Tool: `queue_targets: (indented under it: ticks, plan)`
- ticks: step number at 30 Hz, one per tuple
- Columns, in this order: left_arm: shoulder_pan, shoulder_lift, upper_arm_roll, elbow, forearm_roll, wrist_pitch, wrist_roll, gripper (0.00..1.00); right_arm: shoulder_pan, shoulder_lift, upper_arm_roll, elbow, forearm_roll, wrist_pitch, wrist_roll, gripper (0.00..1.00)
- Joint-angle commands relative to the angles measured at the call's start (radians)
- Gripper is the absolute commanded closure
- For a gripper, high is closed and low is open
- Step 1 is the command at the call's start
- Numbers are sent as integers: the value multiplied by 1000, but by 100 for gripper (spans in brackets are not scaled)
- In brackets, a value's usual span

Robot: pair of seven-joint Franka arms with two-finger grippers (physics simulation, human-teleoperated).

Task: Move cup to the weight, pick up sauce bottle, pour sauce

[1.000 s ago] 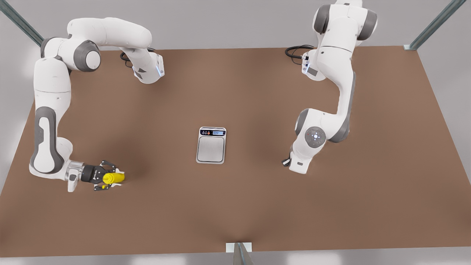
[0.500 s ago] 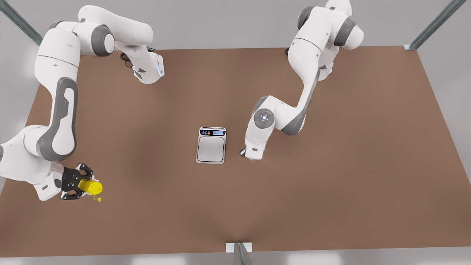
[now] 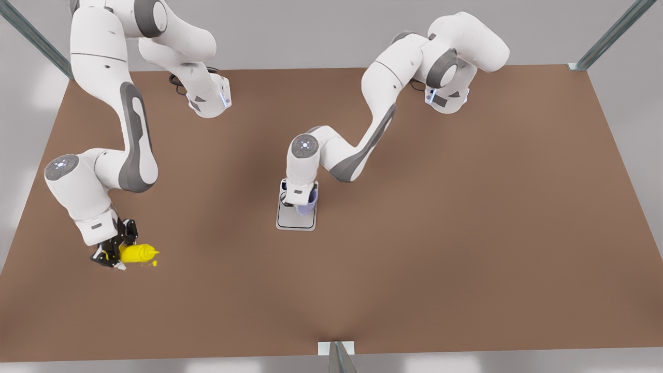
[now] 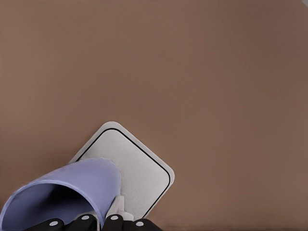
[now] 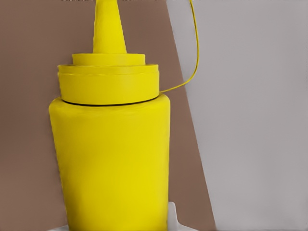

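Now, operator, your inventory for this moment:

- Small lavender-purple plastic cup [image 3: 308, 203]: held in the left end effector [image 4: 96, 224], whose black fingers close on its wall near the rim. In the front view it sits over the far end of the flat silver-grey kitchen scale, the weight [image 3: 296, 221]. Half a second ago this arm stood just right of the scale, and a second ago it was well to the right. Count the carry as nearly complete. You cannot tell whether the cup's base touches the platform, so treat the release as pending.
- Scale: unmoved at mid-worktop. The arm's wrist now covers its display strip. The left wrist view shows the platform [image 4: 139, 171] bare beyond the cup [image 4: 67, 192].
- Bright yellow squeeze sauce bottle [image 3: 138, 253]: clamped in the right end effector [image 3: 115, 252] at the near left of the brown worktop [image 3: 440, 269], well apart from the cup. It lies roughly level, nozzle towards the front view's right. The arm has swung and re-angled over the last second.
- Yellow cap [image 3: 154, 263]: hanging from the bottle by the nozzle. The right wrist view shows a thin strand [image 5: 196, 53] curling beside the bottle [image 5: 113, 159]. Judge this the cap's tether; the pour belongs over the cup.
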Motion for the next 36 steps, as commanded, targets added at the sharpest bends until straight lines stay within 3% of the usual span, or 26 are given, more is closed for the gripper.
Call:
queue_targets:
  ticks: [1,2,6,8,9,16,20,23,25,26,28,30,31,32,33,36]
  plan:
    - [-2,2,0,0,-4,4,0,79,1,-8,5,-16,-2,19,-1,44]
    - [-2,4,1,0,-3,26,3,76,1,-26,18,-54,-5,65,-6,44]
    - [-3,11,1,0,-1,32,3,48,1,-58,74,-102,-19,106,-25,44]
    - [-6,13,1,0,3,27,3,43,21,-57,80,-102,-19,108,-29,44]
    - [-13,14,1,0,3,27,3,34,21,-55,79,-102,-19,108,-29,44]
    - [-10,-12,7,2,3,16,0,32,19,-51,79,-102,-19,106,-29,44]
    - [44,-118,18,-3,-3,-137,91,32,21,-51,79,-100,-19,108,-29,44]
    - [207,-280,20,-56,-59,-321,352,27,76,-52,79,-97,-109,151,-28,44]
    - [251,-463,184,-302,-98,-326,687,17,150,-49,77,-91,-187,174,-25,44]
    - [253,-466,332,-305,-161,-394,890,0,182,-37,76,-74,-236,175,-25,44]
    - [300,-496,491,-336,-190,-504,1166,0,239,-26,74,-63,-315,175,-23,44]
    - [730,-619,46,-374,-55,-523,1238,0,300,-15,74,-47,-378,174,-21,44]
    - [833,-657,-61,-406,-33,-528,1283,0,338,3,71,-30,-379,169,-20,44]
    - [928,-776,-175,-546,77,-477,1289,0,383,32,64,-4,-381,168,-20,44]
    - [935,-811,-175,-560,95,-488,1290,0,437,44,36,12,-390,163,-8,44]
    - [925,-799,-172,-552,103,-502,1298,0,677,86,-151,12,-391,143,224,44]
